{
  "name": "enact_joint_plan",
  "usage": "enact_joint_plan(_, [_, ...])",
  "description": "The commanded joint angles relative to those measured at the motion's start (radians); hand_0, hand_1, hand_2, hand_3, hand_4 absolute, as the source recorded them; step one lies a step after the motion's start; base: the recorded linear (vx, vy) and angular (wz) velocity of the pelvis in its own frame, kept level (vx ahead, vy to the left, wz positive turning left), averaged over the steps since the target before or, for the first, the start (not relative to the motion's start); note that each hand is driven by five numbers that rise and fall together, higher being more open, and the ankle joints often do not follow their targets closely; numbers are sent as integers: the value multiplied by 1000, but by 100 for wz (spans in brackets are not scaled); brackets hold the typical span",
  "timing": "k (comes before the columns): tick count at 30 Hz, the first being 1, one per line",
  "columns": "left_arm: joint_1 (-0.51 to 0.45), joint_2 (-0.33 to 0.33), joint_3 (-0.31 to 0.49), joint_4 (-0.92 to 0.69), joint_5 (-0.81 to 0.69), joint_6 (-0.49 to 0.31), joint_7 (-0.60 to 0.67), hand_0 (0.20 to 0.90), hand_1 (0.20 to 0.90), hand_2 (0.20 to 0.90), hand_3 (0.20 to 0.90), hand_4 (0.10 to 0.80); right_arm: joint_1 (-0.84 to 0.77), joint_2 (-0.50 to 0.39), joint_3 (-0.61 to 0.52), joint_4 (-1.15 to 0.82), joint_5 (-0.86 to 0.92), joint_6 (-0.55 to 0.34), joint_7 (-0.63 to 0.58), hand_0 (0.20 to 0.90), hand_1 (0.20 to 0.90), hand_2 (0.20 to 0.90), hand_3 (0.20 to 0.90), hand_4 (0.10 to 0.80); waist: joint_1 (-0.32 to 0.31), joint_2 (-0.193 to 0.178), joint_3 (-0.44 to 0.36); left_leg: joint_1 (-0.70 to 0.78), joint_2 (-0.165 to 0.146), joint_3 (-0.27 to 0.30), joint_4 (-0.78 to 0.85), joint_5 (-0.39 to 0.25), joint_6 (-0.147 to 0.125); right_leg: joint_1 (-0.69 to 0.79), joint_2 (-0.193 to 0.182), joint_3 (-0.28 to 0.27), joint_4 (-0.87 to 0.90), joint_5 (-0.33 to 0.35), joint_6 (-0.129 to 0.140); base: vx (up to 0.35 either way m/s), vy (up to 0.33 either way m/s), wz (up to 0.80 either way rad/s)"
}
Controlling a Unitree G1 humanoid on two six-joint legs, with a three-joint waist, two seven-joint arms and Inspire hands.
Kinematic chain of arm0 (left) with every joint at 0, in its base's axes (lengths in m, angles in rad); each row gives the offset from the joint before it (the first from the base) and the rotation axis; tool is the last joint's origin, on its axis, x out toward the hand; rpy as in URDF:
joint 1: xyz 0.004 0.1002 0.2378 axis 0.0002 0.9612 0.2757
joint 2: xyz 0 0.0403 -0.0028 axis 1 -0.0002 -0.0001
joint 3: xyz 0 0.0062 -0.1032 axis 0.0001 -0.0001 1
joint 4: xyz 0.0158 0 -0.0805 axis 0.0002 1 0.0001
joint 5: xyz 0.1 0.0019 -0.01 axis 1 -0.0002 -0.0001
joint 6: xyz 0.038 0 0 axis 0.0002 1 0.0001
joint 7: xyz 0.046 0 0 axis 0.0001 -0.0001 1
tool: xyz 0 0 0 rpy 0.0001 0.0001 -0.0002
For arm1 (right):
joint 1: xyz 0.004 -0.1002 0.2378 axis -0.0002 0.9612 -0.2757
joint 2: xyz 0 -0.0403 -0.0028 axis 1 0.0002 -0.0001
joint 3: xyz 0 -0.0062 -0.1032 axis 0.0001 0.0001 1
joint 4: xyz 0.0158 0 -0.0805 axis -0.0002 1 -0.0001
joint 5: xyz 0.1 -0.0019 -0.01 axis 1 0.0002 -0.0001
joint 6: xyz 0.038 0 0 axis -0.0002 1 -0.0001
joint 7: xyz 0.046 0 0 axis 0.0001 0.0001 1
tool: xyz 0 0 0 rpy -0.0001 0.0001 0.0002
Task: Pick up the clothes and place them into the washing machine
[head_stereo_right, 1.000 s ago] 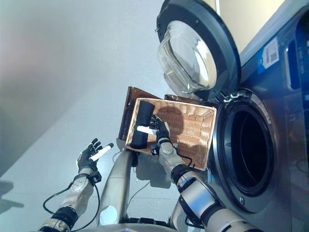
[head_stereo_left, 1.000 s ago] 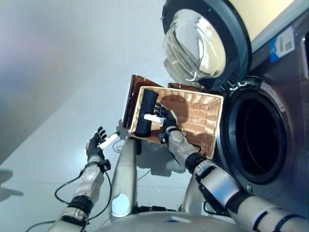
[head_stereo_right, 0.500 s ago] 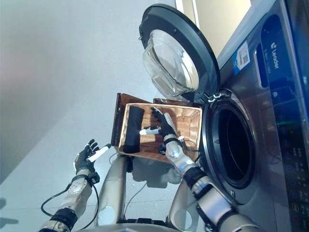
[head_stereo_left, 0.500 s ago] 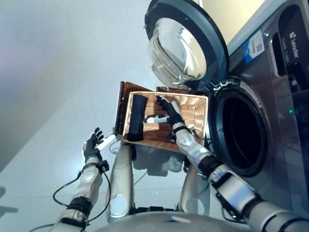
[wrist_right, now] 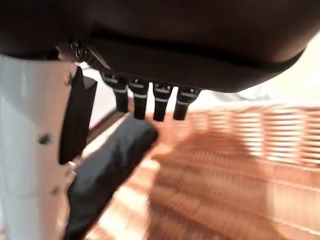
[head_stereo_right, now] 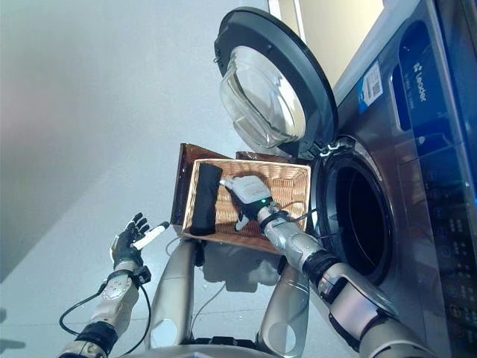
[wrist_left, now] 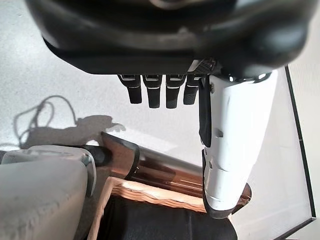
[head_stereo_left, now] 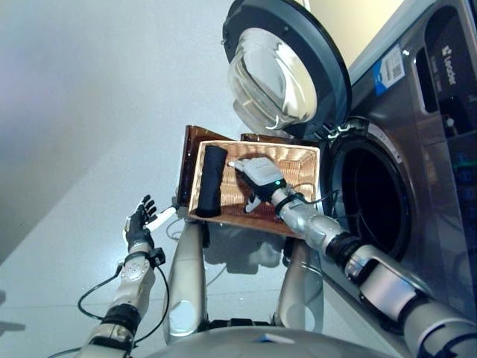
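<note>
Beside the open washing machine (head_stereo_left: pixel 387 201), my right robot hand (head_stereo_left: pixel 257 173), fingers straight, hovers over the basket (head_stereo_left: pixel 302 160); I'd curl squarely around the dark rolled garment (head_stereo_left: pixel 211 181) along its left edge.

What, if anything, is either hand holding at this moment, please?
Nothing. The right hand hovers open over the wicker basket, beside the rolled dark cloth lying in it; the left hand is open and empty.

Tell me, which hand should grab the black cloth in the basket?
The right hand: it hovers open over the wicker basket, right beside the rolled black cloth. The left hand is open too, but down outside the basket, so it would have farther to go.
</note>
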Motion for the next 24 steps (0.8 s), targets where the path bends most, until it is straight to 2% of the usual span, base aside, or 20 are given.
enact_joint_plan(1, [-5, 60, 11, -19, 8, -94, 6, 900, 900, 900, 900, 800, -128, 27, -23, -20, -114, -9, -54, 900, 900, 900, 900, 800, 29, -3, 4, -31, 37, -51, 133, -110, -56, -19, -64, 52, -238, 313, 11, 0, 0, 0])
enact_joint_plan(7, [-6, 75, -11, -50, -5, -104, -5, 900, 900, 900, 900, 800, -194, 28, 93, 47, -321, 36, -77, 900, 900, 900, 900, 800, 49, 3, 9, -41, 31, -58, 142, -113, -57, -22, -67, 47, -224, 305, 10, 0, 0, 0])
enact_joint_plan(11, [-11, 85, -33, -48, -20, -112, -12, 900, 900, 900, 900, 800, -233, 66, 157, 153, -412, 71, -78, 900, 900, 900, 900, 800, 71, 9, 12, -54, 22, -71, 157, -115, -56, -29, -70, 44, -203, 295, 7, -4, -5, 2])
enact_joint_plan(24, [-4, 107, -49, -67, -31, -116, 4, 900, 900, 900, 900, 800, -287, 89, 160, 204, -450, 134, -138, 900, 900, 900, 900, 800, 109, 10, 21, -80, 8, -95, 167, -110, -53, -38, -74, 32, -171, 279, 3, 3, -5, 9])
